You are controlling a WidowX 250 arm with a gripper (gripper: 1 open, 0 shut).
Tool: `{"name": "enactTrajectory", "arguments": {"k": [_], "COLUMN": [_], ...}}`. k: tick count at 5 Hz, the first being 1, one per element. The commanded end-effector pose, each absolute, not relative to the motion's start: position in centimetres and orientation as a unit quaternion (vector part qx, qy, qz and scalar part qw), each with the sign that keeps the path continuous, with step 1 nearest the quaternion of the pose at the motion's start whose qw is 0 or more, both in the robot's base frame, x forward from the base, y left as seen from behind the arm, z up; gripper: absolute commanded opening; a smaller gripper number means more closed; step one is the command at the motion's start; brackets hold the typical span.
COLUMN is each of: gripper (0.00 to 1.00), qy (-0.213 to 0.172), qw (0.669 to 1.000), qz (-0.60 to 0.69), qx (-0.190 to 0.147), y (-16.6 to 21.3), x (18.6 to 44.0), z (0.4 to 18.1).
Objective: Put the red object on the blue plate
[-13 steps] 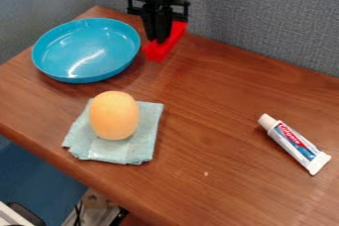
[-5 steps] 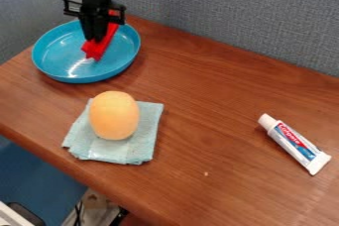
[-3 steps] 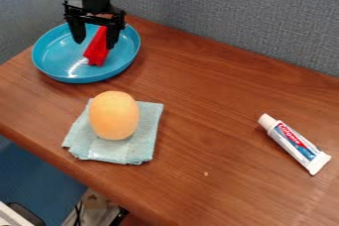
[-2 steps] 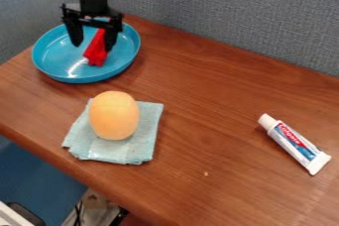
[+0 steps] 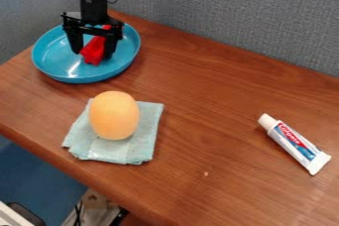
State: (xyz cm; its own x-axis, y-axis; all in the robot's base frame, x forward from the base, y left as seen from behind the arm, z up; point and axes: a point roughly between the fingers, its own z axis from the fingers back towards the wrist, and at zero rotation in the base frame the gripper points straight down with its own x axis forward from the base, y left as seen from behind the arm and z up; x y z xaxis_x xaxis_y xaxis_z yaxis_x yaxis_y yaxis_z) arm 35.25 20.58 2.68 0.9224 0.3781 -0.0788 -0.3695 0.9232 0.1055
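The red object lies inside the blue plate, toward the dish's back right part. My gripper hangs straight down over the plate with its two black fingers spread wide, one on each side of the red block. The fingers stand apart from the block and nothing is pinched between them.
An orange egg-shaped thing rests on a pale blue-green folded cloth near the table's front edge. A white toothpaste tube lies at the right. A grey wall runs behind the wooden table.
The gripper carried the red block from the table's back to the plate, then opened its fingers and let it go. The block now lies in the dish.
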Motion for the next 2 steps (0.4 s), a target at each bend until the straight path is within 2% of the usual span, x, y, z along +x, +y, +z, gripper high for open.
{"name": "enactTrajectory", "arguments": {"k": [1, 2], "gripper": [0.00, 0.00], "qy": [0.025, 0.025], "qw": [0.978, 0.978], "qz": [0.200, 0.202], "qx": [0.057, 0.054], "y": [21.81, 21.80], "x": [35.51, 35.43], "z": [4.34, 4.39]}}
